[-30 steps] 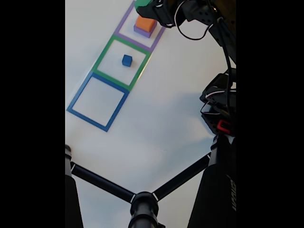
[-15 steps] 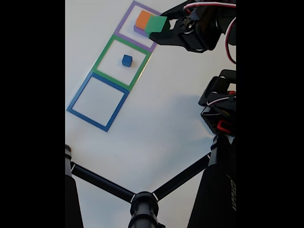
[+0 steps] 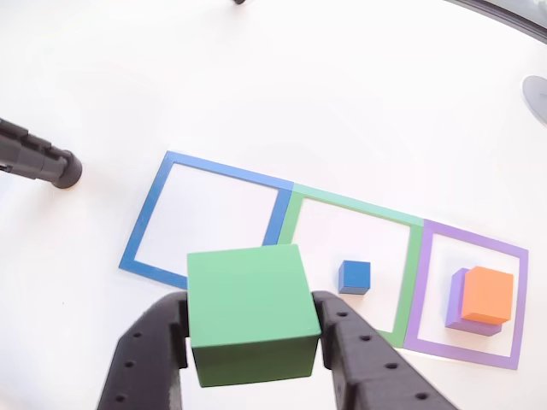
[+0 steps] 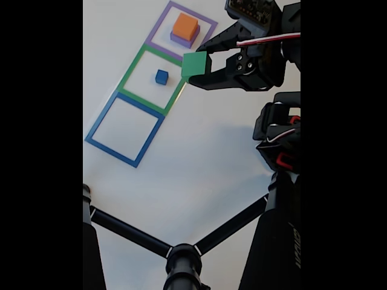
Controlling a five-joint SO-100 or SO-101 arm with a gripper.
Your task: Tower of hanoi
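My gripper (image 4: 198, 65) is shut on the green block (image 4: 195, 64), carrying it in the air over the right edge of the green square outline (image 4: 134, 67). In the other view the green block (image 3: 251, 313) sits between my two black fingers (image 3: 357, 363), and the gripper (image 3: 253, 342) hangs above the table. The orange block (image 4: 185, 26) rests on the purple block (image 4: 181, 40) inside the purple outline (image 4: 158, 26); the same stack shows as the orange block (image 3: 488, 295) on the purple block (image 3: 457, 299). The small blue cube (image 4: 161, 77) (image 3: 354, 278) lies inside the green outline.
The blue square outline (image 4: 98, 125) (image 3: 145, 224) has nothing in it. A black tripod (image 4: 181, 257) spreads its legs across the lower table in the fixed view, and the arm's base and cables (image 4: 278, 145) stand at the right. A black tripod foot (image 3: 43, 162) lies left.
The gripper has carried the green block away from above the orange-and-purple stack, moving down the fixed view toward the green outline. The other blocks stayed put.
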